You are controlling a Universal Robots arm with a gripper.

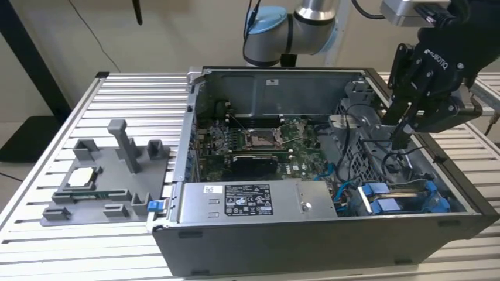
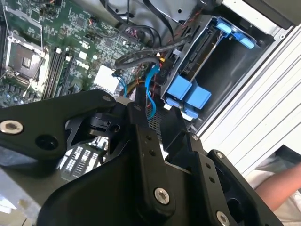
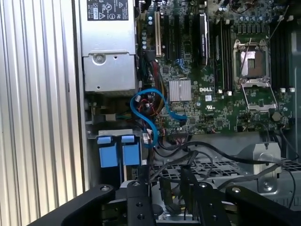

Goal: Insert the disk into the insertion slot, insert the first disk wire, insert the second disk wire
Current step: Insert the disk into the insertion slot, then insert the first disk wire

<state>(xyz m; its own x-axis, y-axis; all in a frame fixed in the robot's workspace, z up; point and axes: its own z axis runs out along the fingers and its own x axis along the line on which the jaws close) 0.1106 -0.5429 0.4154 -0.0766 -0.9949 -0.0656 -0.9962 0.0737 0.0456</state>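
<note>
Black cables [image 3: 221,151] cross the drive cage [image 3: 211,168] beneath the gripper [image 1: 399,142]; a blue cable [image 3: 150,106] loops beside the power-supply box [image 3: 110,61]; space above the motherboard [image 3: 221,113] is open.

One opened computer case and what sits in and beside it, counted.
On one desk [image 1: 133,99] stand one computer case [image 1: 312,246] and, at the exterior view's left, one grey fixture tray [image 1: 102,175]. Inside the case are one motherboard [image 1: 266,146], one power-supply box [image 1: 250,202], two blue tabs [image 3: 107,153] side by side and one blue cable [image 3: 150,101]. One tool [image 1: 400,140] hangs over the case's far right.
</note>
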